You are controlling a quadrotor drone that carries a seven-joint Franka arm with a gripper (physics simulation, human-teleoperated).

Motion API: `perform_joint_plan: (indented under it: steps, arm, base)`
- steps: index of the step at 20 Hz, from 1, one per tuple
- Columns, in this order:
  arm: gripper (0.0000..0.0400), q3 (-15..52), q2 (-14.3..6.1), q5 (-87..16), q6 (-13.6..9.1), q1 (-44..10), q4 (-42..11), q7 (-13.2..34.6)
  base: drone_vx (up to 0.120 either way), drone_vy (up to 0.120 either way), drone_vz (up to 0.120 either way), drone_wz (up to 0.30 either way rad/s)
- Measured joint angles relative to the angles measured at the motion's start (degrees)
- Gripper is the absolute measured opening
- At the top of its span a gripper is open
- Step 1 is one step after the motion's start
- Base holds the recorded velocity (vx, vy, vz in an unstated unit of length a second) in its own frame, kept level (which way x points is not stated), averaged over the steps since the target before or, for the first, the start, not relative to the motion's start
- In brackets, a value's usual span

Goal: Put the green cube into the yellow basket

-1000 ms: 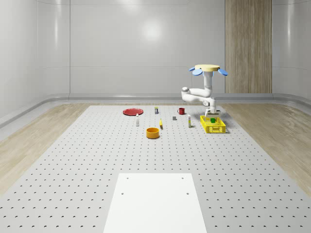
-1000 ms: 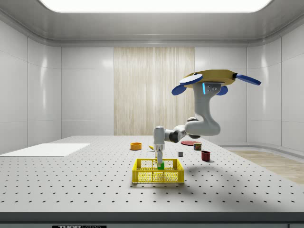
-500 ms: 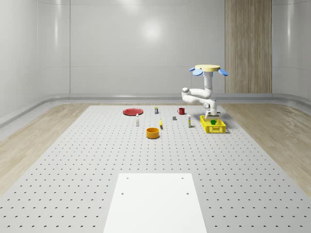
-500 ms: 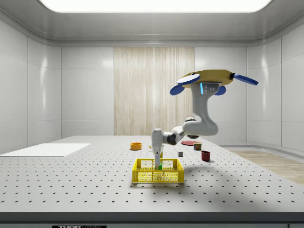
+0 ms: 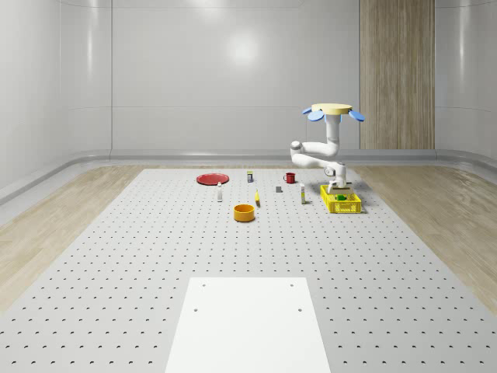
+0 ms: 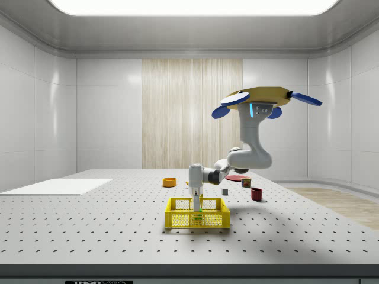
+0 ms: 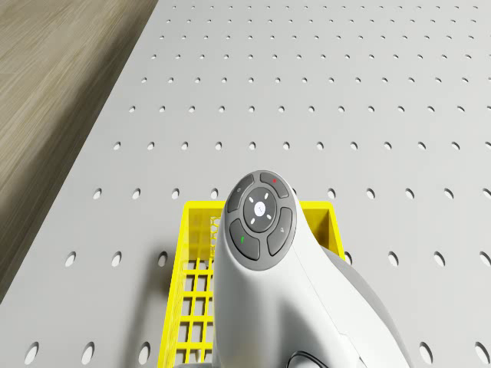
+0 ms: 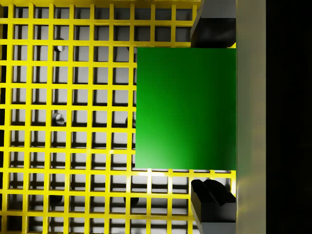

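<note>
The yellow basket point(image 5: 340, 202) point(image 6: 197, 215) stands on the perforated table at the whole-scene view's right. The green cube point(image 8: 185, 107) point(image 6: 200, 209) lies low inside it on the mesh floor, near the middle. My gripper point(image 8: 212, 112) point(image 6: 196, 205) reaches straight down into the basket, straddling the cube. Its dark fingers point(image 8: 214, 31) flank two opposite sides; one meets the cube's edge, while a thin strip of mesh shows before the other. The drone point(image 5: 331, 111) point(image 6: 256, 97) hovers above the table just behind the basket, its arm point(image 7: 261, 230) bent down over the basket rim point(image 7: 201, 205).
An orange bowl point(image 5: 245, 212), a red plate point(image 5: 211, 179), a red mug point(image 5: 290, 177) and small bottles point(image 5: 303, 196) stand on the table to the basket's left in the whole-scene view. A white sheet point(image 5: 248, 322) lies at the near edge.
The arm has lowered the cube from rim height down to the basket floor. The drone has drifted slightly toward the side view's left.
</note>
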Motion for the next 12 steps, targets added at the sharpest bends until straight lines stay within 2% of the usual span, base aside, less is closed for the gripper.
perform_joint_plan:
  steps: [5,12]
  arm:
    - [0.0393,3.44,-0.03,3.04,-1.57,0.60,-1.17,0.67]
    - [0.0399,7.57,-0.21,6.89,-3.03,1.09,-2.19,1.07]
  base:
    - [0.000,0.000,0.000,0.000]
    - [0.000,0.000,0.000,0.000]
